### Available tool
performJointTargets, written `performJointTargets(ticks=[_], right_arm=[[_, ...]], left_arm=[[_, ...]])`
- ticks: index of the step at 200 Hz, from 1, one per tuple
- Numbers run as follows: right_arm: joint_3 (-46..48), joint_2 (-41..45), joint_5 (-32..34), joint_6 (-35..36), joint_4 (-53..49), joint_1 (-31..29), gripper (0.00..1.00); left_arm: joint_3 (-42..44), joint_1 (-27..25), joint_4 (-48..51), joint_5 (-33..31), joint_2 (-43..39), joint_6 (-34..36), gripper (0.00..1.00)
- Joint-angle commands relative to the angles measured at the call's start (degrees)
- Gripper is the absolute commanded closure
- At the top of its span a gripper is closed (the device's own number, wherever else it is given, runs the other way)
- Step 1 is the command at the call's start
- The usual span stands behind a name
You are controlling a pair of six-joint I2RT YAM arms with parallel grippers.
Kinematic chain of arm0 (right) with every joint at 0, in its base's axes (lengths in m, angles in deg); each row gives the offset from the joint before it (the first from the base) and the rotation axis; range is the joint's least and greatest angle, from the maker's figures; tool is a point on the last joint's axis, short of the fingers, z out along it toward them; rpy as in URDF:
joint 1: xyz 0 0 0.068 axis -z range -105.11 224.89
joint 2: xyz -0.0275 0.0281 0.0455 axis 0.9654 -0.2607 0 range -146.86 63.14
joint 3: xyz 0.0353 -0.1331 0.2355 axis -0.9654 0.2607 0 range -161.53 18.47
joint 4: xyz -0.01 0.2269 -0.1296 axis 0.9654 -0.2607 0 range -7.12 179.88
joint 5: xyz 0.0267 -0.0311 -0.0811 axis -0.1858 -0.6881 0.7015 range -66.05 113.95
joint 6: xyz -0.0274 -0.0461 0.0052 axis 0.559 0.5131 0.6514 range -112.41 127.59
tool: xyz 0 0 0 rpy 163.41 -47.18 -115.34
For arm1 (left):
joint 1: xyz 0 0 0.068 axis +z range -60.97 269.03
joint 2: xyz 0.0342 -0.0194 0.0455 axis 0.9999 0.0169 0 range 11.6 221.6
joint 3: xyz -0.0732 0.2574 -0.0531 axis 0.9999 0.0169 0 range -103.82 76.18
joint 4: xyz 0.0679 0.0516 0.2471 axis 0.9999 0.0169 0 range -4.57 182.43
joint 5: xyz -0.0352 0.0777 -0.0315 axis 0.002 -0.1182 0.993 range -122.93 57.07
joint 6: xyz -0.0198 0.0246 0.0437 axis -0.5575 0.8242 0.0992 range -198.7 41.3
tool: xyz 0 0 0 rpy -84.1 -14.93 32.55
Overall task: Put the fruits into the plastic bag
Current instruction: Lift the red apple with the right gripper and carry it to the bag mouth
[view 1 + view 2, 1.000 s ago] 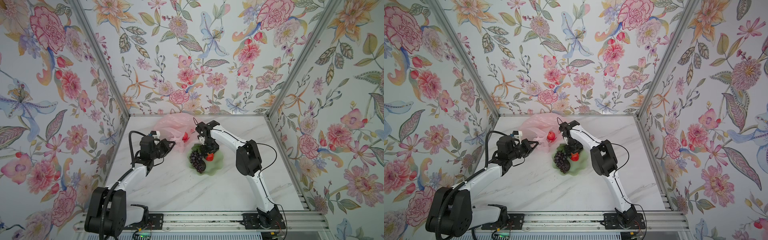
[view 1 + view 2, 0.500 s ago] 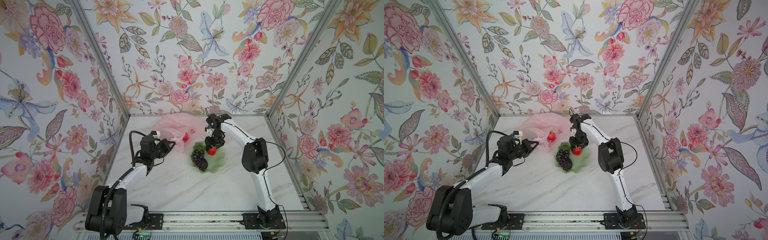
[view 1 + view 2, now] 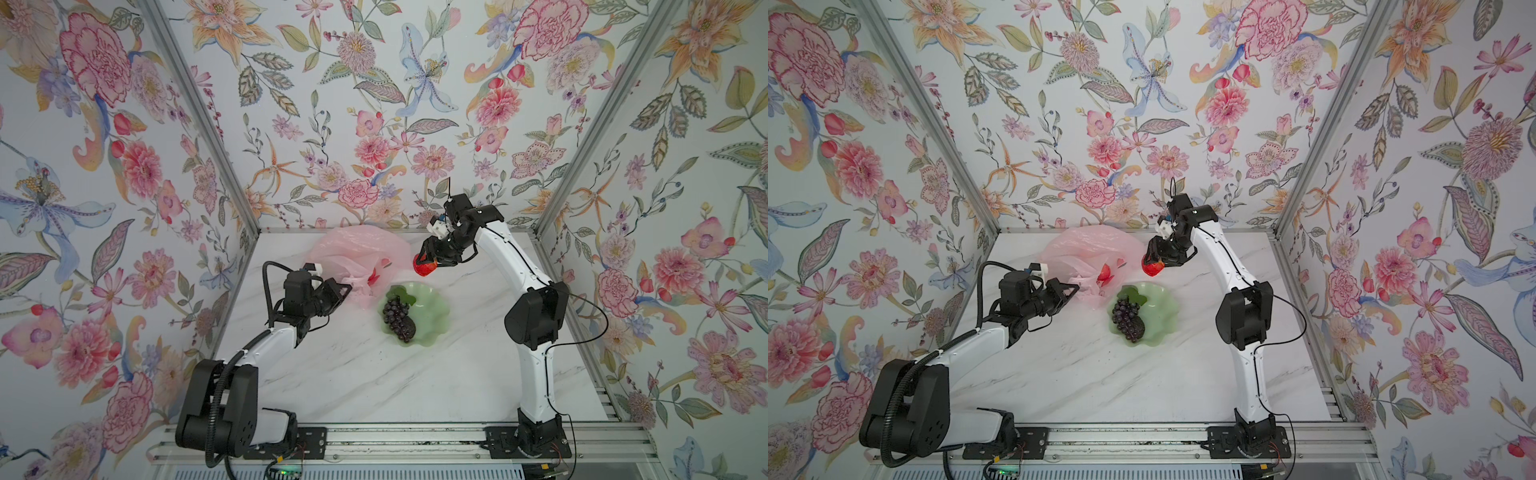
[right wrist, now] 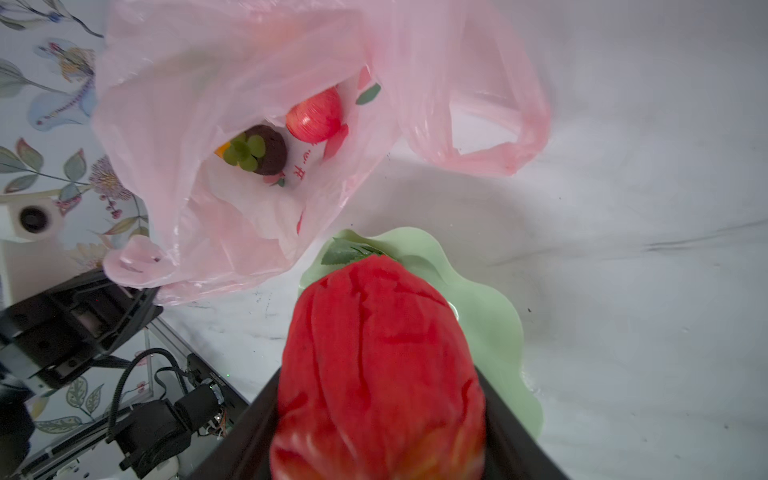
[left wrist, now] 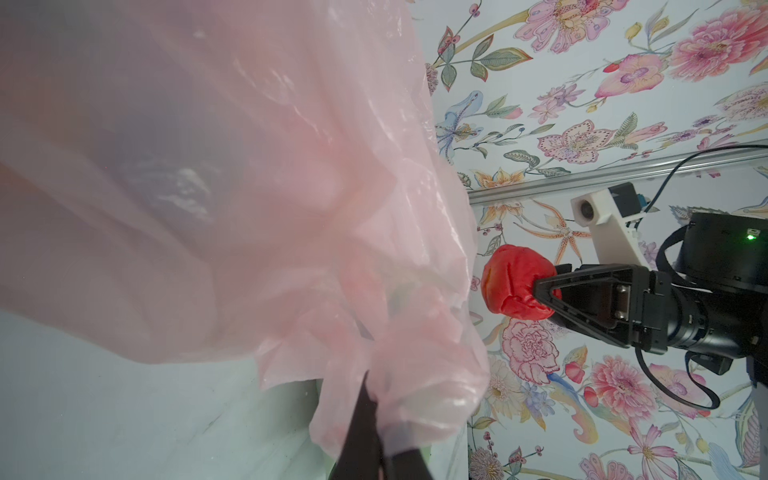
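One red fruit (image 3: pixel 424 269), perhaps, in end effector (image 3: pixel 427 265)

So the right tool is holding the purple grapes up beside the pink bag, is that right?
Not quite. The right tool holds a red fruit up beside the pink bag, as both top views show. The purple grapes lie in the green dish.

L arm sits low, elbow bent, forearm reaching fwd; my left gripper (image 3: pixel 345 287) clamped tight on a fold of the bag (image 3: pixel 357 249). R arm stretched high & fwd, wrist angled down; right gripper (image 3: pixel 428 262) up in the air, fingers pinching a red fruit (image 3: pixel 423 271)
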Motion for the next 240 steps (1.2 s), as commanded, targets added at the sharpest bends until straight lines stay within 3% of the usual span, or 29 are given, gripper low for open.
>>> performJointTargets(ticks=[1,24,43,55,82,98,115,154,240], right_arm=[[2.41,4.06,-5.07,-4.10,6.17,1.09,0.53],[8.40,7.92,-8.63,-8.45,14.84,2.32,0.53],[19.07,12.66,-13.97,-16.33,28.81,3.51,0.53],[29.03,16.07,-18.08,-25.25,43.66,4.45,0.53],[52.68,19.22,-22.52,-57.71,88.73,6.04,0.55],[57.80,17.46,-23.20,-66.89,101.05,5.48,0.56],[58.30,16.33,-23.81,-66.31,100.62,3.53,0.56],[51.82,12.47,-24.55,-54.21,82.92,-1.30,0.55],[40.23,2.86,-25.34,-53.53,79.26,-6.54,0.55]], left_arm=[[-1.25,-0.11,-0.28,-0.52,0.03,0.56,1.00],[-1.03,-0.17,-0.09,-0.85,-0.47,0.56,1.00],[-0.98,-0.22,-0.07,-0.88,-0.54,0.56,1.00],[-1.07,-0.36,0.00,-0.99,-0.55,0.56,1.00],[-1.32,-0.50,-0.24,-1.05,-0.04,0.36,1.00],[-1.73,-0.64,-0.41,-1.12,0.37,0.37,1.00],[-2.29,-0.96,-0.54,-0.98,0.90,0.32,1.00],[-4.50,-1.51,-0.52,-0.98,1.55,0.13,1.00],[-9.48,-2.68,0.44,-1.49,-0.29,0.21,1.00]])
